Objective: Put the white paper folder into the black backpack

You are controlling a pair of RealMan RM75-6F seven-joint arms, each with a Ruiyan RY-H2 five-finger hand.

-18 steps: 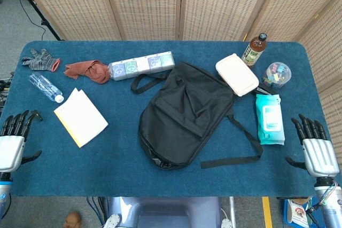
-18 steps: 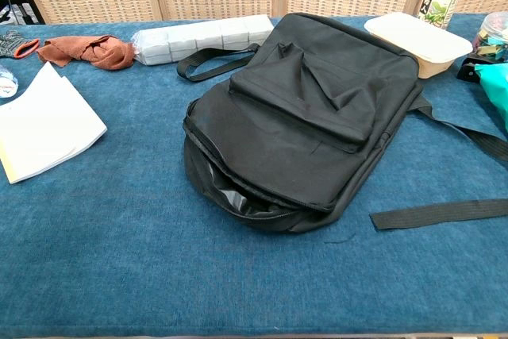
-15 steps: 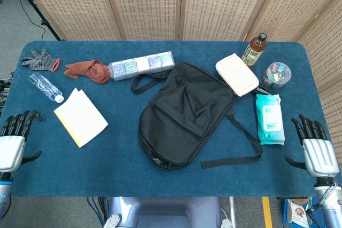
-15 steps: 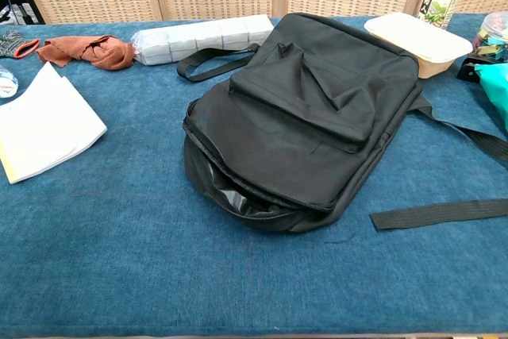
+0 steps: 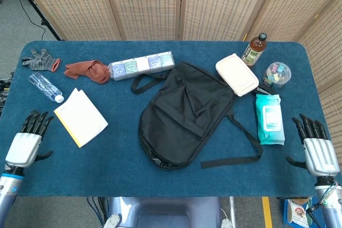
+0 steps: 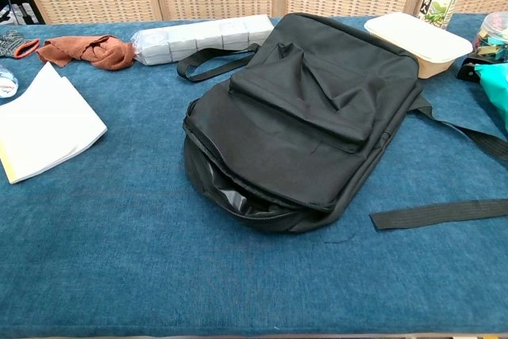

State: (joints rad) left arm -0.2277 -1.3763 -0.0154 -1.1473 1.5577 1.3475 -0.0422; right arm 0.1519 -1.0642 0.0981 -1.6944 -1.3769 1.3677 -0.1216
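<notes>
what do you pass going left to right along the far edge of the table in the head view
Grey knitted glove → crumpled rust-red cloth → long clear-wrapped pack of small boxes → white lidded plastic container → brown-capped drink bottle → round clear tub of colourful clips.

Table [image 5: 123,180] covered in deep blue cloth. Black backpack [image 5: 184,113], black straps, dull sheen in the open mouth. Paper folder [image 5: 81,117] white with a pale yellow edge, just right of the left hand's [image 5: 25,145] black fingers [image 5: 36,122]; that hand's back is silver-grey. Right hand [image 5: 315,150] same: silver-grey back, black fingers. Wipes pack [image 5: 269,118] teal with a white label, just left of the right fingers. Lunch box [image 5: 236,74] cream. Bottle [image 5: 254,49] brown, dark cap, green-and-white label. Clear tub [image 5: 277,74] with mixed pastel bits inside. Rag [image 5: 87,70] rust red. Glove [image 5: 40,60] grey speckled. Water bottle [image 5: 46,87] clear, white cap. Tissue row [image 5: 141,65] clear wrap, blue-grey prints. Screens [image 5: 160,4] behind: tan woven lattice.
</notes>
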